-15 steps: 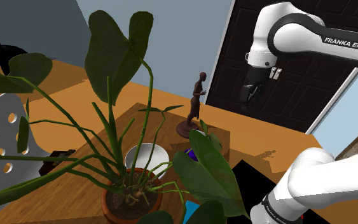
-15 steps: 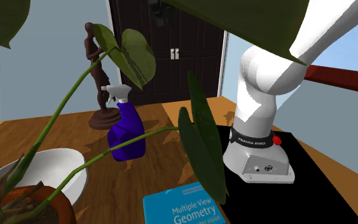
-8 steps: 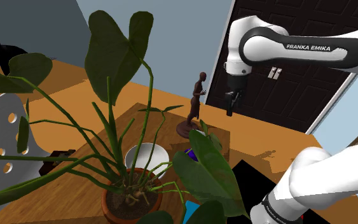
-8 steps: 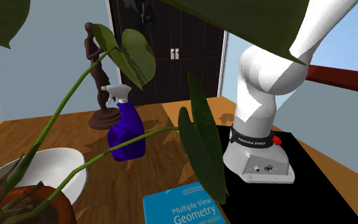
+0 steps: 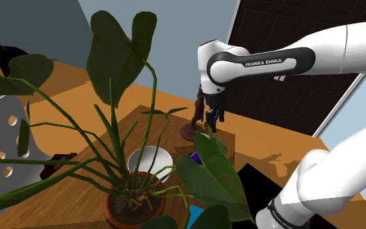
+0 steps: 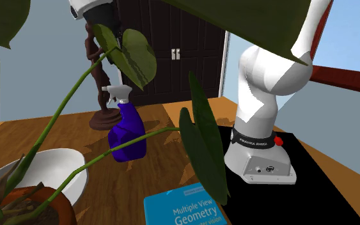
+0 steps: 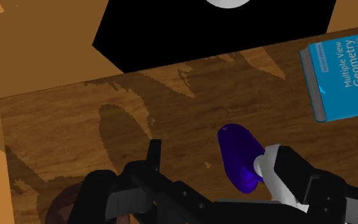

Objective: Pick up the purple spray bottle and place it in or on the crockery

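Fingers [image 7: 153, 156] spread, the black gripper [image 7: 219, 156] hovers above the purple spray bottle [image 6: 127, 132], which stands on the wooden bench [image 6: 165, 160] just beside a dark figurine [image 6: 100, 83]. The bottle sits off-centre, toward one finger; a straight descent risks striking its white trigger head [image 7: 269, 175], tipping it, or toppling the figurine.

We saw the white arm [image 5: 272, 62] stretched level toward the shoulder view's left, its wrist [image 5: 212, 68] bent straight down, the black gripper [image 5: 211, 119] pointing downward, fingers [image 7: 153, 153] apart and clasping nothing.
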Available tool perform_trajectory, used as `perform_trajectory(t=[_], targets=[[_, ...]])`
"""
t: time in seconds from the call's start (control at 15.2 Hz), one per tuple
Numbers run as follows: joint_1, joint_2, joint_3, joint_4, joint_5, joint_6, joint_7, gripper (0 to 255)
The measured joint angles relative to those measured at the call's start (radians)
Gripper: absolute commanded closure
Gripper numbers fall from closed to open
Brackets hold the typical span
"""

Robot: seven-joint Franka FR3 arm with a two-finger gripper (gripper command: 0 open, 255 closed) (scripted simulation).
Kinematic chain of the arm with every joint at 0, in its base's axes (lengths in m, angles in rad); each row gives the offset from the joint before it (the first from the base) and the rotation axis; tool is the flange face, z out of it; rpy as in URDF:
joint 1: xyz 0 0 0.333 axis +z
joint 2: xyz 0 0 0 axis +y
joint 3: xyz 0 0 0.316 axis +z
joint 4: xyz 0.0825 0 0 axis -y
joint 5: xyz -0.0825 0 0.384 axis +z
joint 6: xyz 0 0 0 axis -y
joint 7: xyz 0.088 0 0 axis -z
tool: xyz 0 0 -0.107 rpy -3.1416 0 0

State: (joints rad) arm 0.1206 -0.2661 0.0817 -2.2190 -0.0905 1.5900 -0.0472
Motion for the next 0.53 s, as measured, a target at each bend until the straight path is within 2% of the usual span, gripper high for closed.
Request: perform_trajectory(t=[0.53], targets=[[0.06, 0.306, 0.062, 0.115, -0.01, 0.05, -0.043, 0]])
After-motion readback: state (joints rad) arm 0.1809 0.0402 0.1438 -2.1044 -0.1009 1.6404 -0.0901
